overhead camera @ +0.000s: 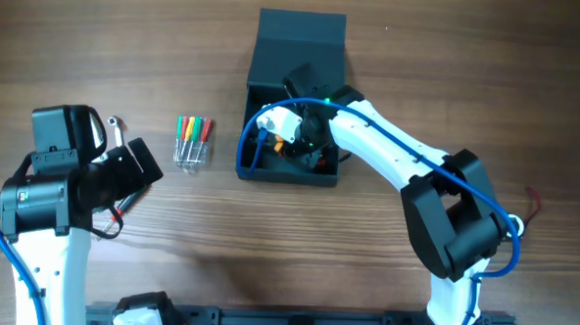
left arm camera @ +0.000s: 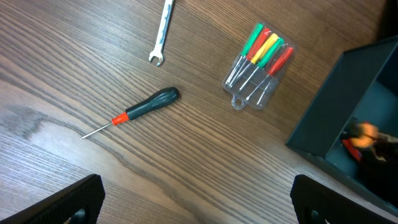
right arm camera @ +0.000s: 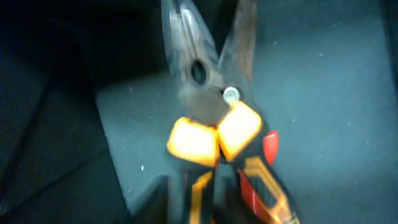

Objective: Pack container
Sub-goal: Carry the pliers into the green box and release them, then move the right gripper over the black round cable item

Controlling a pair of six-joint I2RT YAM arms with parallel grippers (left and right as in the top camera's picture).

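The container (overhead camera: 292, 167) sits on the wooden table (overhead camera: 422, 60) at the far middle, just right of a clear pack of 5 small screwdrivers (overhead camera: 193, 141) with green, yellow and red handles. Its flap lid (overhead camera: 302, 31) is open and lies back on the side away from the robot. The right arm reaches over the right side of the box, and the right gripper (overhead camera: 308, 149) is down inside it. The right wrist view is blurred. It shows a pair of pliers (right arm camera: 214, 134) with bare metal jaws, orange-yellow handles and a red part beside them, lying against the dark inner floor of the container. The right gripper's fingers cannot be made out clearly there, so it cannot be told whether they are clenched on the pliers or have let go. The left gripper (left arm camera: 199, 208) hovers above the table on the left with its 2 fingers (left arm camera: 74, 199) spread wide and nothing between them. Below it lie 1 screwdriver (left arm camera: 140, 111) with a black handle and a red collar, and a slim metal wrench (left arm camera: 161, 31) further off. Both are apart from the pack and well apart from the container.
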